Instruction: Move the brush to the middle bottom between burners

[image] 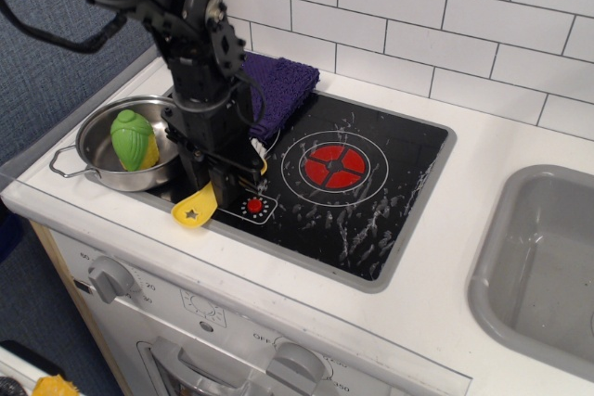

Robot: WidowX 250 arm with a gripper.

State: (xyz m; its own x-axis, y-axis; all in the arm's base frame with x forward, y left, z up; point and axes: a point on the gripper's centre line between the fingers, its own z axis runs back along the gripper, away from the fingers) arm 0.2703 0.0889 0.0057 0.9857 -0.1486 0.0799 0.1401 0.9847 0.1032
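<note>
My gripper is shut on the yellow brush. The brush's handle end, with a small star-shaped hole, sticks out low to the left, over the stove's front left rim. The gripper stands over the left part of the white-outlined rectangle between the burners. One of the rectangle's red dots shows and the other is hidden. The right burner is uncovered. The left burner is hidden behind my arm. I cannot tell whether the brush touches the glass.
A steel pot holding green-and-yellow toy corn sits at the stove's left edge. A purple cloth lies at the back of the stove. A grey sink is at the right. White tiles form the wall behind.
</note>
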